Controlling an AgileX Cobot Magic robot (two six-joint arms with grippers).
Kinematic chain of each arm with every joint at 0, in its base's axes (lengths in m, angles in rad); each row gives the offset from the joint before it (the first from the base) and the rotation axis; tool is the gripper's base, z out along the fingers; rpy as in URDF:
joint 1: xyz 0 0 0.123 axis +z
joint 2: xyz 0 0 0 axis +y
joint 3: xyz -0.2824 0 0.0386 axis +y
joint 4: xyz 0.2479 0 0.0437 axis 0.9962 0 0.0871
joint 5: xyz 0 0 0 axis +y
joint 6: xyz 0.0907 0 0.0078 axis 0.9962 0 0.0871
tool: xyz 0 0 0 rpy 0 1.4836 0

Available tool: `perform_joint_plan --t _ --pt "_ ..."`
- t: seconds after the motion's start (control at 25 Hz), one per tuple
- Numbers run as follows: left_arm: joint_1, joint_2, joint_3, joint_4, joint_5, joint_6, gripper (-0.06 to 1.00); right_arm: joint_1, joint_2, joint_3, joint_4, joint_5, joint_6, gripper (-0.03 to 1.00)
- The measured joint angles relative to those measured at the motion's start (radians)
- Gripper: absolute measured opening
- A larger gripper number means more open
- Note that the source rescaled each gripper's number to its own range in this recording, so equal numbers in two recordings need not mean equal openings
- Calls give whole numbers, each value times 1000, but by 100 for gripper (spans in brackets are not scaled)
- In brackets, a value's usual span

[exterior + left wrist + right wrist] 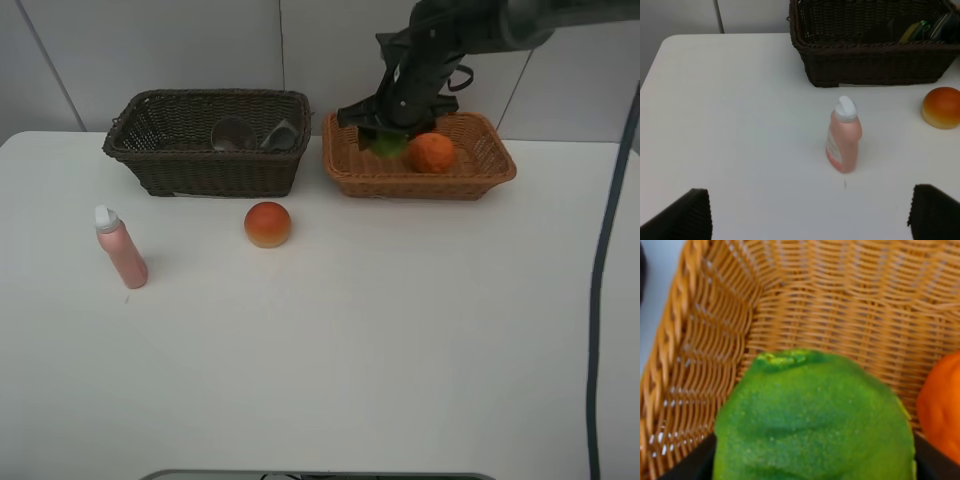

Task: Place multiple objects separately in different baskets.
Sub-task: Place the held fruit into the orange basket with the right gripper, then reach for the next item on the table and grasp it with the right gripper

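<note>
**Right wrist view: green fruit gripped over the tan basket, so release it low**

Your right gripper has its jaws clamped on the green oval fruit. The fruit sits inside the rim of the light orange-tan basket, at the end nearer the dark brown basket. The orange mandarin lies just beside it in the same basket. Whether the fruit already touches the woven floor cannot be told.

The step in hand looks like the release. Lower the fruit until it rests on the weave before you part the jaws, or it may drop and roll against the mandarin. Steer clear of the basket wall, where a finger could snag, then lift straight up.

Your left gripper stands wide apart and empty above the table, near the upright pink white-capped bottle. The red-orange round fruit lies on the table in front of the dark basket. Neither is sorted yet.
</note>
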Motion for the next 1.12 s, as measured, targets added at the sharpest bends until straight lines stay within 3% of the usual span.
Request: perform_joint_plan --t 0.84,1.12 --pt "0 0 0 0 0 0 100 0 -2 -4 0 -36 -3 83" --pt "0 0 0 0 0 0 100 19 -69 -9 -11 78 -3 83"
